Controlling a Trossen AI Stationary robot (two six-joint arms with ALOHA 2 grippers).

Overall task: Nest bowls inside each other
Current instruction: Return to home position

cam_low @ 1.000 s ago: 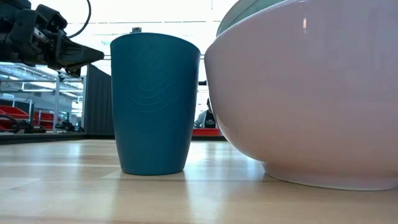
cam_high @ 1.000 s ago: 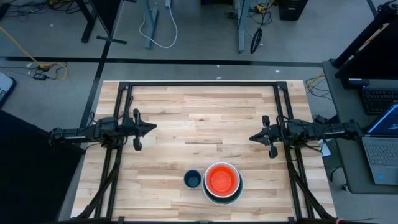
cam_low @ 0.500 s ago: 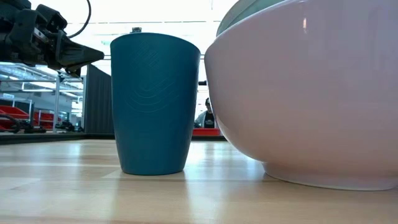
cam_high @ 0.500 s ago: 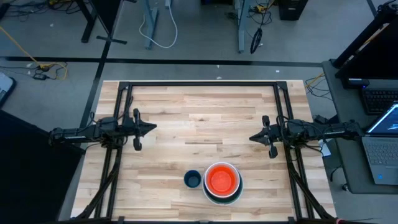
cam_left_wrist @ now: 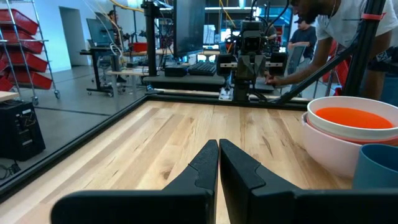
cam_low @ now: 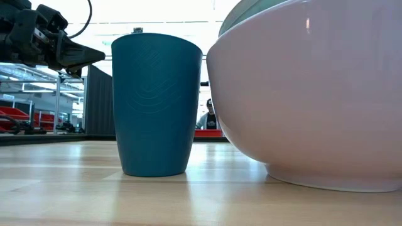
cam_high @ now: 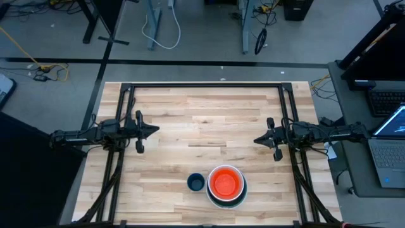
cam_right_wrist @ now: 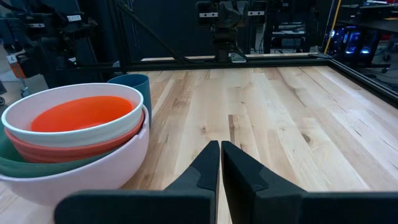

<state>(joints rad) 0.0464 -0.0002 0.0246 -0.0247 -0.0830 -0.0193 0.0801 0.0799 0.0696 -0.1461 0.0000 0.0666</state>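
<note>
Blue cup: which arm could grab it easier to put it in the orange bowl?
Probably the left. The blue cup stands on the left side of the bowl stack, toward the left gripper; the right gripper would have to reach past the stack.

Nested bowls [cam_high: 226, 185], orange innermost, seemingly five; upright dark blue cup [cam_high: 195, 183] just beside

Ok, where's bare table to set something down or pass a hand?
The widest bare patch is the middle of the table, between the left gripper and right gripper, running back to the far frame rail. Smaller patches lie at the near edge, left of the cup and right of the stack of bowls. Crowded: cup and stack stand close together.
</note>
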